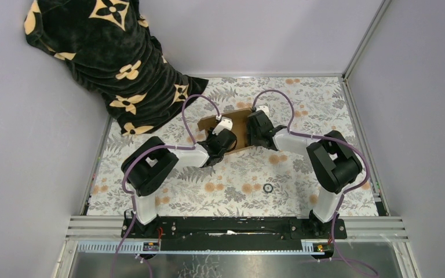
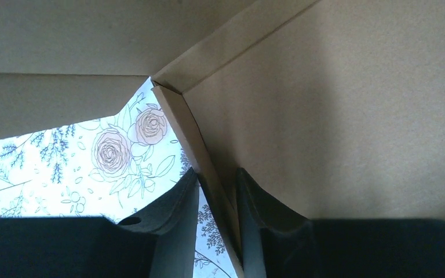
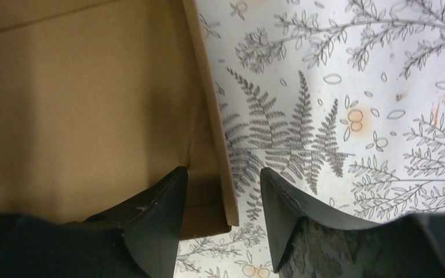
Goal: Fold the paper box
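A: Left gripper, how is it set?
B: It is closed on a raised wall of the paper box, which is laid at the middle of the floral cloth; the right gripper is held open astride its edge.

paper box on table | blanket behind-left | ring before it, right

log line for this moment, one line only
paper box partly folded | left gripper gripping its wall | right gripper open astride its edge
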Tool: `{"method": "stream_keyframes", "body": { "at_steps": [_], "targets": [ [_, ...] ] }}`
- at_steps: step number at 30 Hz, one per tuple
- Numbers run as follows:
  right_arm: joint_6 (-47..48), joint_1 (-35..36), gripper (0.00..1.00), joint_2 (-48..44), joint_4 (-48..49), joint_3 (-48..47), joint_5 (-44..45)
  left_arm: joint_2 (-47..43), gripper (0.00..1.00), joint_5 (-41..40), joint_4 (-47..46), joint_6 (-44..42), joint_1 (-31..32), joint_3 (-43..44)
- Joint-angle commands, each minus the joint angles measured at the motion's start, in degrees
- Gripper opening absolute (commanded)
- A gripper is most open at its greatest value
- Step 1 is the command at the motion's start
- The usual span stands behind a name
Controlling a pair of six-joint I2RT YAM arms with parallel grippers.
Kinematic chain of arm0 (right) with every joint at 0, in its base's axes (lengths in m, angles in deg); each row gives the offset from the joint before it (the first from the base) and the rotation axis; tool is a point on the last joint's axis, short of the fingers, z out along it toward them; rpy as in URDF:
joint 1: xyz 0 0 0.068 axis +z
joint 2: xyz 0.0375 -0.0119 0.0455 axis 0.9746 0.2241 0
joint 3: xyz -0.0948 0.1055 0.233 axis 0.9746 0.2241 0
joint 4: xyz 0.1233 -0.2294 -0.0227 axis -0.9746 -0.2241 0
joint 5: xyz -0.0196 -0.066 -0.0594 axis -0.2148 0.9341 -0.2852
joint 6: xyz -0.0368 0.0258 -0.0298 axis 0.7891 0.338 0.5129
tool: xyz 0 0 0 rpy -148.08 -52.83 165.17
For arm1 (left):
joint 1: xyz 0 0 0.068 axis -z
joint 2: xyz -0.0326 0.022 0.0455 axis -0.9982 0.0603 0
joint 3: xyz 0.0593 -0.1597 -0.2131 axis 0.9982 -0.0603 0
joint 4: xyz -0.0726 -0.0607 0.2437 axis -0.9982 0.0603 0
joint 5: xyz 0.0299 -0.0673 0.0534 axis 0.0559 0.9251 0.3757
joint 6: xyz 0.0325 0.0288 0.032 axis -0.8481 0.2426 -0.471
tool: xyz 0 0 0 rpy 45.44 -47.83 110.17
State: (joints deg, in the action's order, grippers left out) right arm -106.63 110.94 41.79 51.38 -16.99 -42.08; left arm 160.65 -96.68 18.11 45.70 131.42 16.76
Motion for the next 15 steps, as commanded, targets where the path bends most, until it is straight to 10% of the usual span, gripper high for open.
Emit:
{"method": "stream_keyframes", "body": {
  "at_steps": [1,15],
  "targets": [
    [2.7,0.3,0.57,-5.1,8.7,5.5,-6.2,0.8,0.35,12.0,-1.8,-1.9,0.9,-0.8],
    [3.7,0.3,0.64,-19.7,14.6,15.1,-4.3,-0.1,0.36,17.6,0.4,-4.4,-1.2,0.3]
  ]
}}
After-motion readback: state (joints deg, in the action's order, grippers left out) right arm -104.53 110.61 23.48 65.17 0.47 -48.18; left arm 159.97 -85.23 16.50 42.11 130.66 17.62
